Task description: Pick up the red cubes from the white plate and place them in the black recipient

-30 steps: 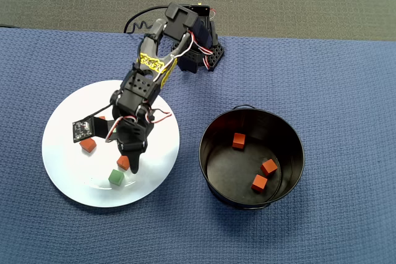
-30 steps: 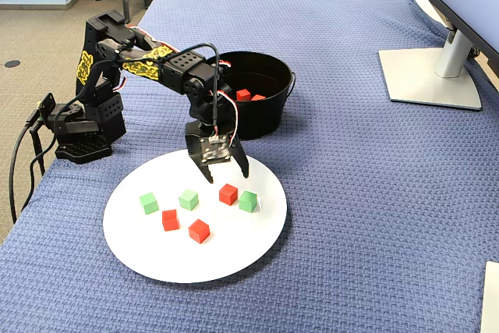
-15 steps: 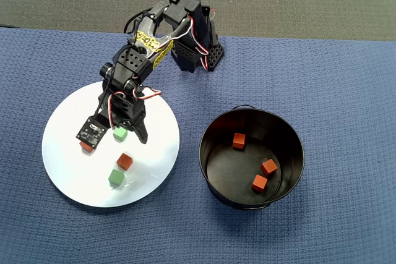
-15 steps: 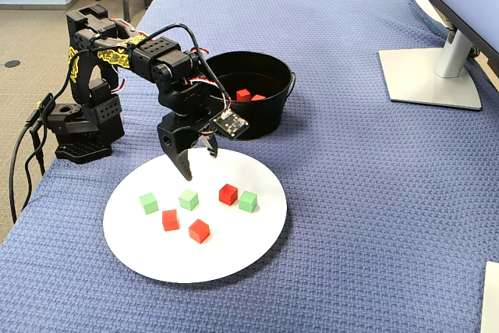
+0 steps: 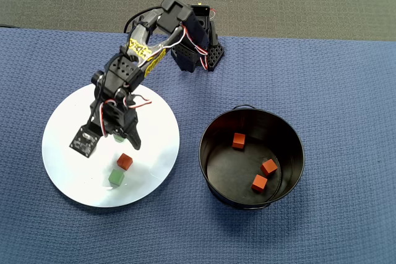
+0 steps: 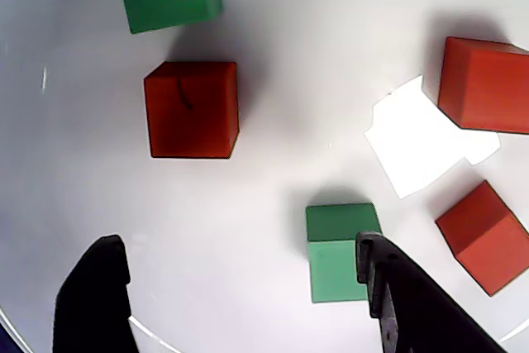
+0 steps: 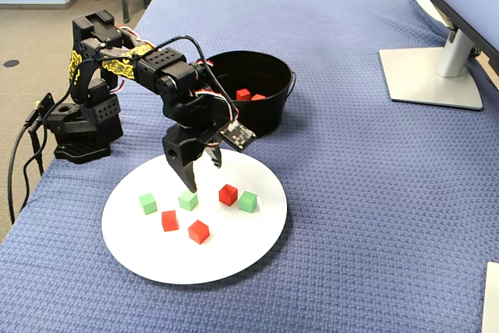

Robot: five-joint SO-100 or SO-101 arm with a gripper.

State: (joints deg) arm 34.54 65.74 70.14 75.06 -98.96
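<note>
The white plate (image 5: 68,165) holds three red cubes and three green cubes in the fixed view: reds (image 7: 228,194), (image 7: 169,221), (image 7: 199,232), greens (image 7: 147,203), (image 7: 188,200), (image 7: 248,201). My gripper (image 7: 203,173) hangs open and empty just above the plate (image 7: 234,247). In the wrist view the gripper (image 6: 238,241) is open over bare plate (image 6: 289,55). A green cube (image 6: 337,252) lies beside the right finger (image 6: 397,295), and a red cube (image 6: 192,109) lies ahead. The black recipient (image 5: 210,129) holds three red cubes (image 5: 239,141), (image 5: 268,166), (image 5: 259,182).
In the overhead view the arm hides most plate cubes; only one red (image 5: 125,161) and two greens (image 5: 116,178) show. The arm's base (image 7: 78,126) stands at the blue cloth's left edge. A monitor foot (image 7: 433,76) stands far right.
</note>
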